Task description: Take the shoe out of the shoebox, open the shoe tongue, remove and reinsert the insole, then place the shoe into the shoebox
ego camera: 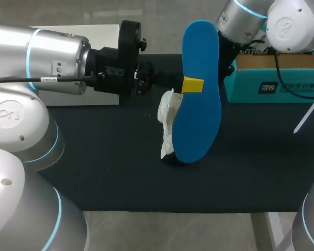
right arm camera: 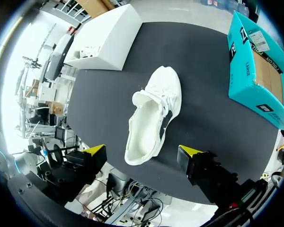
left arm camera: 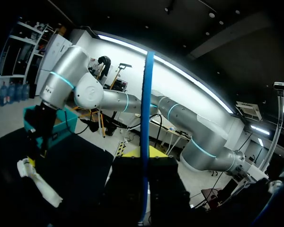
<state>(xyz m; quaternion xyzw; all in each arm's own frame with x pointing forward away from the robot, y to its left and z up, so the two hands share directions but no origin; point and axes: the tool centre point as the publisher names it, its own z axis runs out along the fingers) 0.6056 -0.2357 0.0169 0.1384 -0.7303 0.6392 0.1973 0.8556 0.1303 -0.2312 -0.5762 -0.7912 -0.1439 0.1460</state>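
My left gripper [ego camera: 192,84] is shut on a blue insole [ego camera: 199,104] and holds it raised, broad face toward the head camera, over the black mat. In the left wrist view the insole [left arm camera: 146,94] stands edge-on between the fingers of that gripper [left arm camera: 144,163]. A white shoe [ego camera: 167,123] stands on its sole beneath it, mostly covered. In the right wrist view my right gripper [right arm camera: 142,153] hangs open above the shoe [right arm camera: 154,116], yellow tips on either side of its heel end, not touching. The teal shoebox [ego camera: 275,78] sits at the right.
A white box lid [ego camera: 83,63] lies at the back left of the black mat [ego camera: 120,178]. My right arm [ego camera: 246,21] comes down behind the insole, close to the shoebox [right arm camera: 255,71]. The lid [right arm camera: 109,38] is beyond the shoe's toe.
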